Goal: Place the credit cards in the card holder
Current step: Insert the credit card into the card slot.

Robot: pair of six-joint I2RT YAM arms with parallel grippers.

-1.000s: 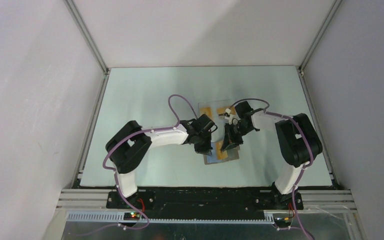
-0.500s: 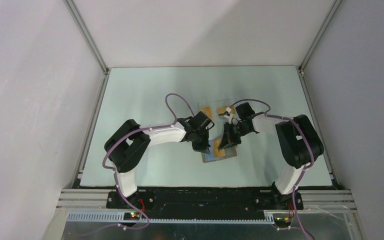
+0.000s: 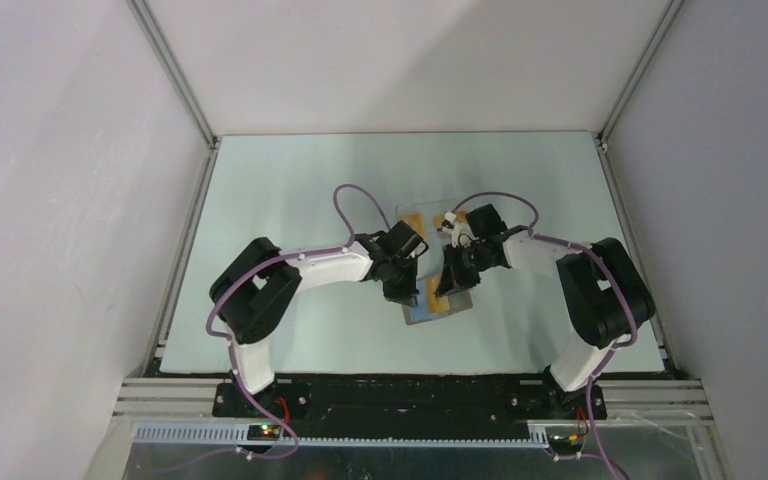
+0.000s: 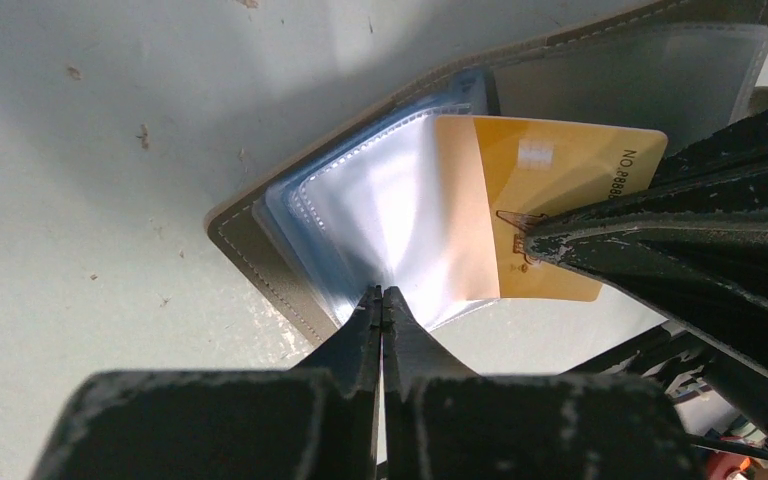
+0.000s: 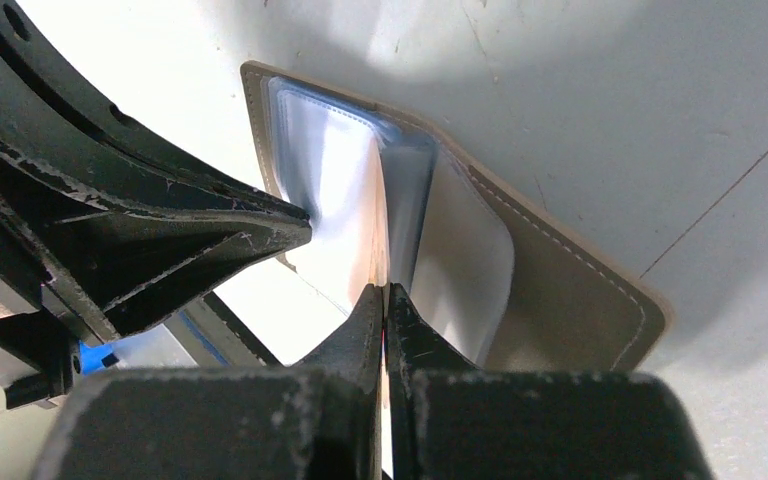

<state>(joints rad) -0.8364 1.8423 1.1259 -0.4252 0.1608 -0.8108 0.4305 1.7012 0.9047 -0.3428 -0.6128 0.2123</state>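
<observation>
The grey-taupe card holder (image 3: 442,310) lies open on the table between both grippers, its clear sleeves fanned up. My left gripper (image 4: 382,296) is shut on the edge of one clear sleeve (image 4: 400,215) of the card holder (image 4: 250,250) and holds it lifted. My right gripper (image 5: 385,292) is shut on an orange-gold credit card (image 4: 550,190), seen edge-on in the right wrist view (image 5: 376,250). About a third of the card sits inside the lifted sleeve. In the top view the left gripper (image 3: 407,292) and right gripper (image 3: 450,285) face each other over the holder.
A clear plastic box (image 3: 425,212) with more orange cards (image 3: 412,221) lies just behind the grippers. The taupe right flap of the holder (image 5: 570,300) lies flat on the table. Grey walls enclose the table on three sides.
My right gripper has moved a little back with the card. The left gripper and holder shifted slightly back.
</observation>
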